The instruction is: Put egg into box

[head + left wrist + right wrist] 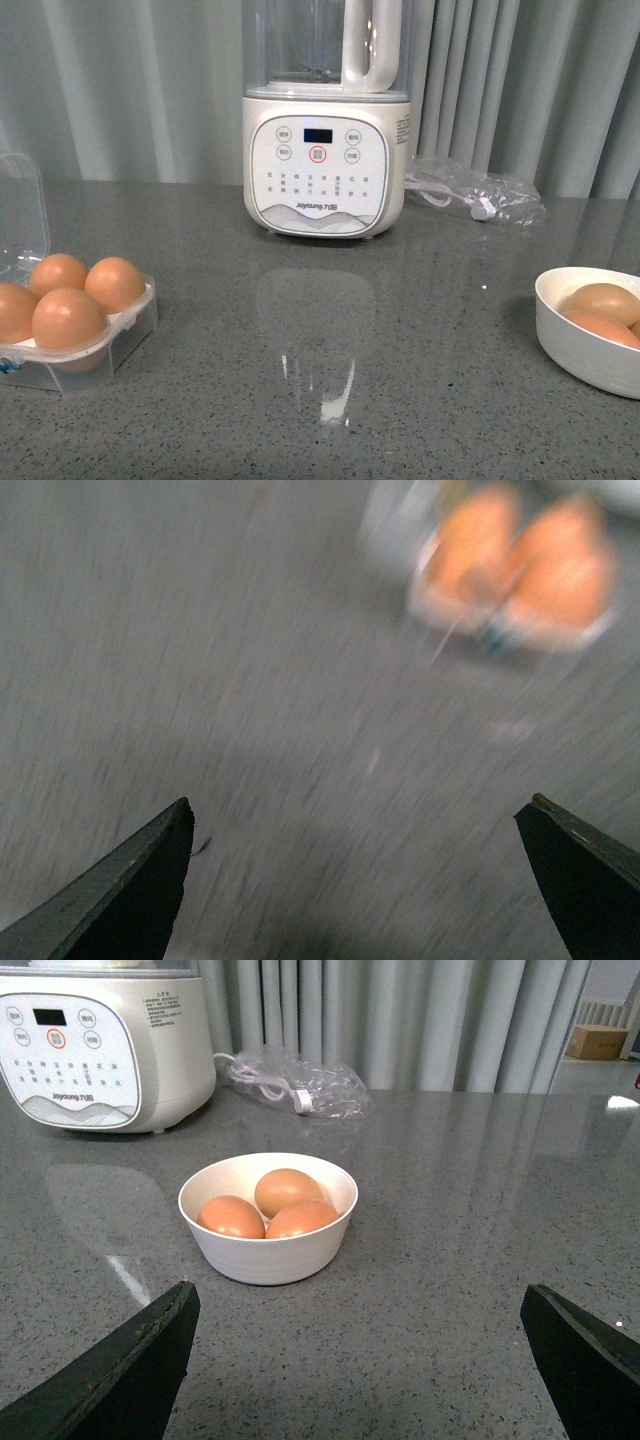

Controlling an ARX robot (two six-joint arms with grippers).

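**Around the cream-white countertop blender (322,165)**

Right of it, three smooth orange-brown eggs (285,1190) lie in a round white bowl (270,1260). Left of it, the clear plastic egg carton (130,325) holds four. Both my left gripper (360,800) and right gripper (360,1287) gape wide, empty.

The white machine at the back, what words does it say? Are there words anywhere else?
"joyoung", then two characters too small to read: low on the front of the white machine.
Button labels and rows of tiny signs above that: too small to read.
Print on its side: too small to read.
The egg box and the bowl: no words.
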